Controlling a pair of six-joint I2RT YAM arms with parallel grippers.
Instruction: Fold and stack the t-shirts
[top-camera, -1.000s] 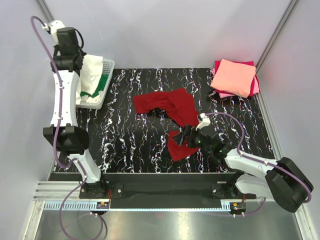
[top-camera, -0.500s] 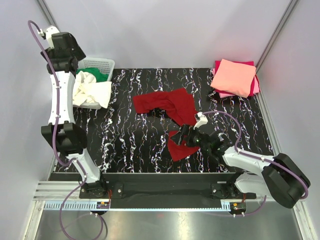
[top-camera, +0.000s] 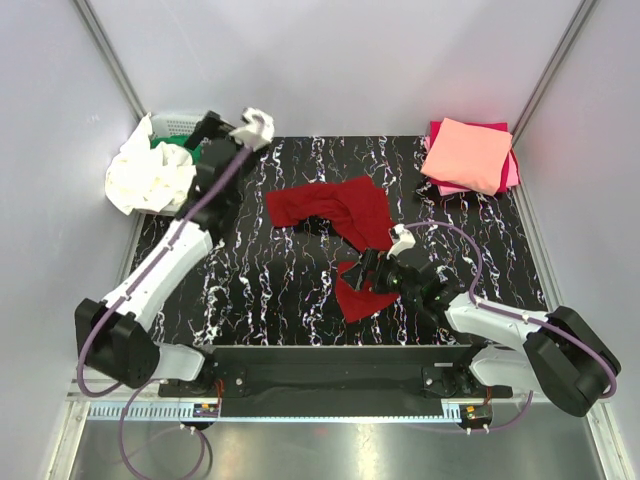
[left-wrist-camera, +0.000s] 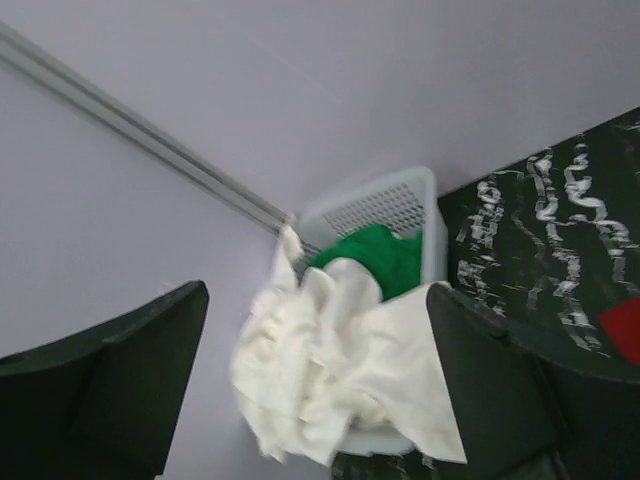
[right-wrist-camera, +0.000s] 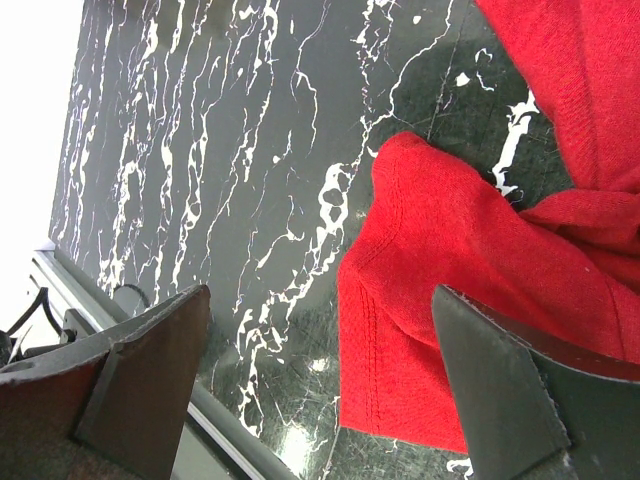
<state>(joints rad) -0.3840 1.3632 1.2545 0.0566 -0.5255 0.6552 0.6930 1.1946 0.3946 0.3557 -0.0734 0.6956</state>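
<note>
White plastic lattice basket (top-camera: 180, 122) sits upper left in top view, at far-left corner of the tabletop (top-camera: 260, 285). Only a bit of its rim & wall shows there. In left wrist view it's centre frame, w/ perforated back wall & rim clear. Tabletop is black w/ white marble-type veining. It fills mid frame in top view, the right edge of left wrist view & most of right wrist view. Plain grey walls (top-camera: 330, 60) on 3 sides. Slanted metal posts upper left (top-camera: 110, 55) & upper right (top-camera: 548, 65). Bottom of frame: black mounting plate (top-camera: 330, 362), below it a silver slotted rail (top-camera: 330, 410), then a shiny steel surface (top-camera: 350, 452).
</note>
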